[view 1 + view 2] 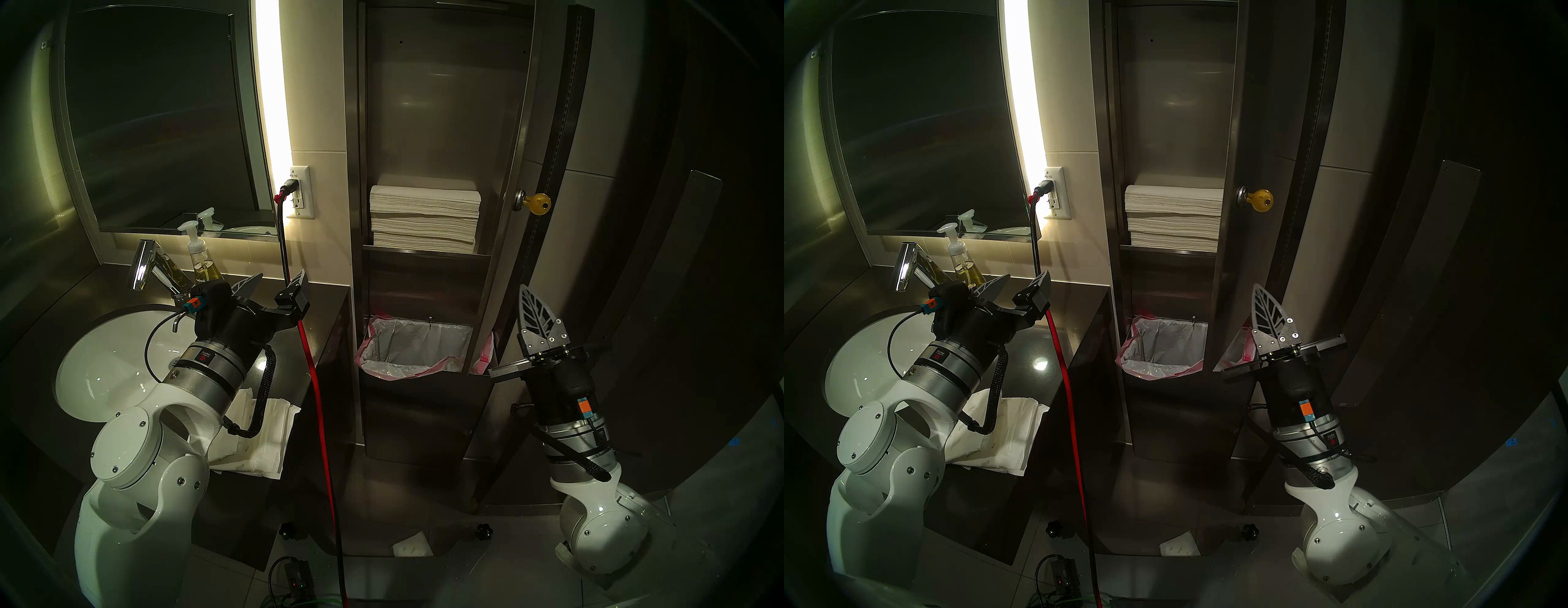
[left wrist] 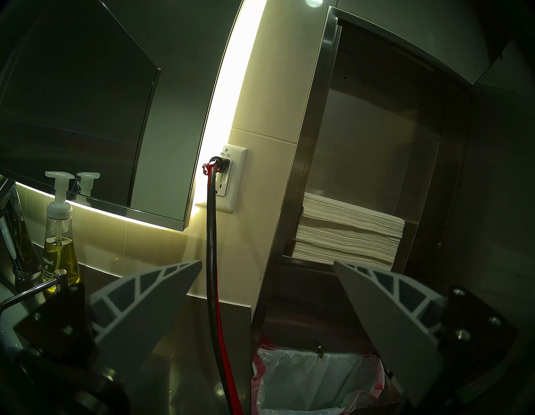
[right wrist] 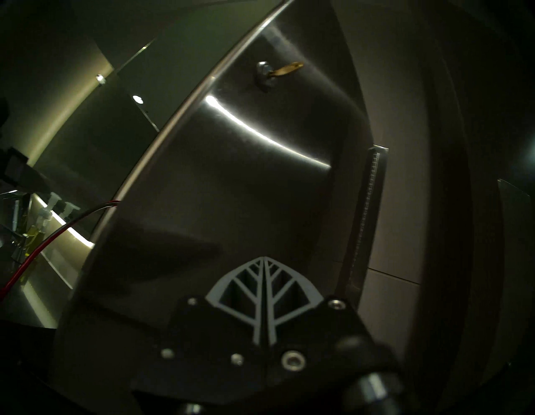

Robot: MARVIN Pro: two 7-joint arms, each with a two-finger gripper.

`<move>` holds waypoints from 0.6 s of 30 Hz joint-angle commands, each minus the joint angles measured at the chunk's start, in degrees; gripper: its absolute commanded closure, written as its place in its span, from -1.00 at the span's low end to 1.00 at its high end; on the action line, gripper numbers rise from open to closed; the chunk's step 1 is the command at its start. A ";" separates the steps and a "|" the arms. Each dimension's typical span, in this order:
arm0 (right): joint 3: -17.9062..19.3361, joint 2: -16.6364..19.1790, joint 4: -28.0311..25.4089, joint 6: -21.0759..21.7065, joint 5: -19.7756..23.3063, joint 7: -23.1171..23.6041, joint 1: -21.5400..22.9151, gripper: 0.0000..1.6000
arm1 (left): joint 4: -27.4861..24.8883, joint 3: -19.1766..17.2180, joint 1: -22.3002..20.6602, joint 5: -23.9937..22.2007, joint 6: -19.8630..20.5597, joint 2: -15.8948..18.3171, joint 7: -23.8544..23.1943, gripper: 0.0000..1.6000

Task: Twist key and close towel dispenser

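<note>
The towel dispenser point(image 1: 424, 106) is a tall steel wall cabinet, and its door point(image 1: 509, 263) stands swung open toward me on the right. White paper towels point(image 1: 424, 216) are stacked inside. A yellow-headed key point(image 1: 539, 203) sticks out of the round lock point(image 1: 519, 199) on the door; the right wrist view shows the key point(image 3: 286, 69) too. My right gripper point(image 1: 525, 291) is shut and empty, pointing up, below the key and close to the door face point(image 3: 231, 188). My left gripper point(image 1: 278, 276) hangs open over the counter, left of the cabinet, holding nothing.
A red-and-black cable point(image 1: 314, 382) hangs from the wall outlet point(image 1: 302, 193) between my left gripper and the cabinet. A lined waste bin point(image 1: 411, 348) sits in the cabinet's lower part. Sink point(image 1: 110, 361), faucet point(image 1: 142, 263), soap bottle point(image 1: 203, 259) and loose towels point(image 1: 263, 429) occupy the counter.
</note>
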 commanded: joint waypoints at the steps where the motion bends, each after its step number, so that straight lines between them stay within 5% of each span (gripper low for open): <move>1: 1.06 3.05 -1.07 -2.27 2.31 3.64 3.58 1.00 | -0.53 -0.03 -0.12 -0.09 0.10 0.08 -0.09 -1.00; 5: 1.59 4.57 -1.83 -4.86 1.75 5.65 4.35 1.00 | -0.52 -0.03 -0.12 -0.05 0.10 0.04 -0.12 -1.00; 18: 0.84 2.31 -6.02 -2.80 11.51 12.03 12.65 1.00 | -0.49 -0.05 -0.14 0.05 0.12 -0.09 -0.22 -1.00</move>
